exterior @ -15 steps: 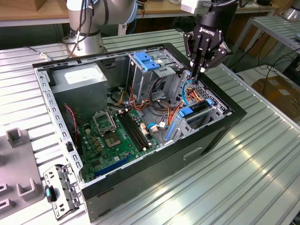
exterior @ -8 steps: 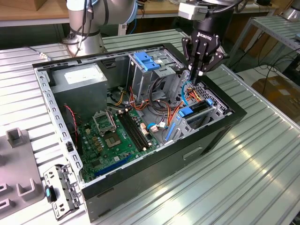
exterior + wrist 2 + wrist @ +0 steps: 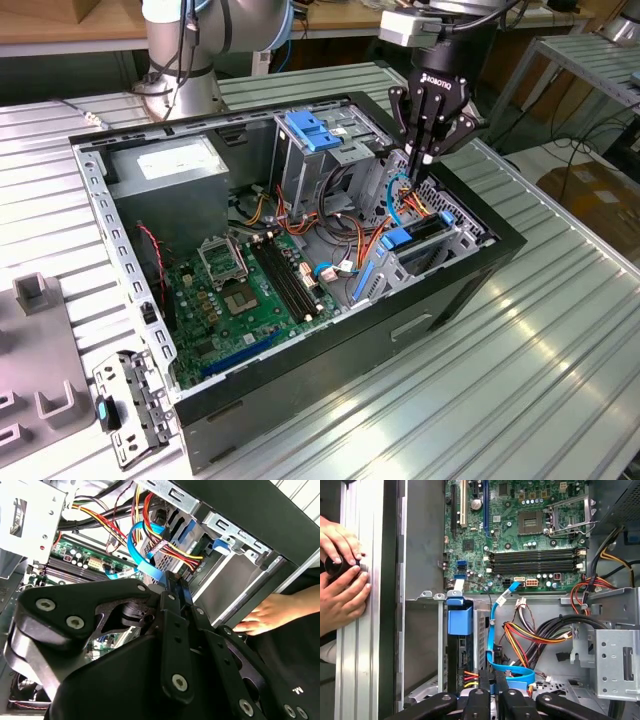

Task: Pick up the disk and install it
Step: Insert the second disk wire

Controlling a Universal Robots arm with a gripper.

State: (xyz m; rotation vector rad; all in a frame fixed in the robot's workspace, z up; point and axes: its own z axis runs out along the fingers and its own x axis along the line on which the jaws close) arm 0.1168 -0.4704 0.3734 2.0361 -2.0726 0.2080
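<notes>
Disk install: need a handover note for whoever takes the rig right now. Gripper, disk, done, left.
Gripper: lowered inside the open PC case, over the lower drive bay and next to the blue data cable. It is not carrying the disk.
Disk: stands edge-on in that bay beside the case wall, blue carrier end showing.
Done: pick-up and placement into the bay, by the look of it.
Left: full seating can't be confirmed from these views.
Caution: a person's hands rest on the rail just outside the case wall.
</notes>
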